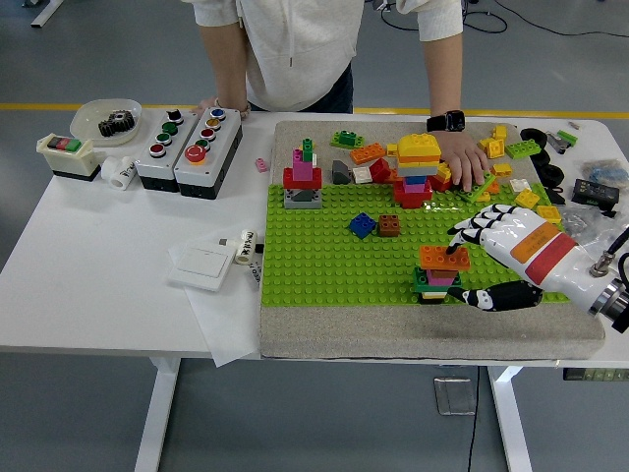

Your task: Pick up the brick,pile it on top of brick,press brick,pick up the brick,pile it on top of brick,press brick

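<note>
A short stack [436, 278] of green, pink and dark bricks stands near the front right of the green baseplate [324, 261], topped by an orange brick [442, 258]. My right hand [470, 265] reaches in from the right, with its fingers [460, 239] spread just over the orange brick's right end and its thumb [479, 298] low beside the stack. It holds nothing. A blue brick [362, 224] and a brown brick [389, 225] sit loose mid-plate. My left arm is out of view.
A person stands at the far side, with one hand [464, 160] on loose bricks [511, 157] at the plate's back right and the other hand [212, 103] by two button boxes [187, 146]. A tall mixed stack [417, 169] and a red-pink stack [302, 174] stand at the back. A white switch [202, 262] lies to the left.
</note>
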Robot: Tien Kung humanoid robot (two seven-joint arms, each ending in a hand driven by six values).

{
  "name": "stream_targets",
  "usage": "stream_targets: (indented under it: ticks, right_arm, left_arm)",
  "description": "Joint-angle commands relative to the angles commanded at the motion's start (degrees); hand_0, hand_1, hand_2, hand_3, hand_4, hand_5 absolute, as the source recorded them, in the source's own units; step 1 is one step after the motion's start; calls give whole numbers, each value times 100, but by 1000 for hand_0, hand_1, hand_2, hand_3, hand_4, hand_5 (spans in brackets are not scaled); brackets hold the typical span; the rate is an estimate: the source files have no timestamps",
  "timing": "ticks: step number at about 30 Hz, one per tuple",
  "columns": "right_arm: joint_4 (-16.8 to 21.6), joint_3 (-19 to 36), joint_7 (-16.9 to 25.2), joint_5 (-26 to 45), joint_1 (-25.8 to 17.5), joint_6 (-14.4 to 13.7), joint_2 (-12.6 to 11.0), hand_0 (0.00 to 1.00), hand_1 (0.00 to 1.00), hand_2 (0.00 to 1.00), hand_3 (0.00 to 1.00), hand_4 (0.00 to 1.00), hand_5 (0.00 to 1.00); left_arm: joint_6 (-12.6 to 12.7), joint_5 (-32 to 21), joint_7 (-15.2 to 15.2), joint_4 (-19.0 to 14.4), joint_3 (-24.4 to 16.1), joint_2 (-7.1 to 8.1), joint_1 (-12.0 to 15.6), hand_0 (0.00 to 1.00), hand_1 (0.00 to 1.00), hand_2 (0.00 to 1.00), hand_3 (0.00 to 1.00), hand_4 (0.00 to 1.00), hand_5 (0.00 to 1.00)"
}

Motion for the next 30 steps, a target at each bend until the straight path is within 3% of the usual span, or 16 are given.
stream_targets:
  ticks: [30]
  right_arm:
    - [-54,19,-28,-37,-52,47,21,728,678,734,602,792,582]
  left_arm:
    - [-18,-5,-3,-7,18,6,-17,701,673,755,652,751,648]
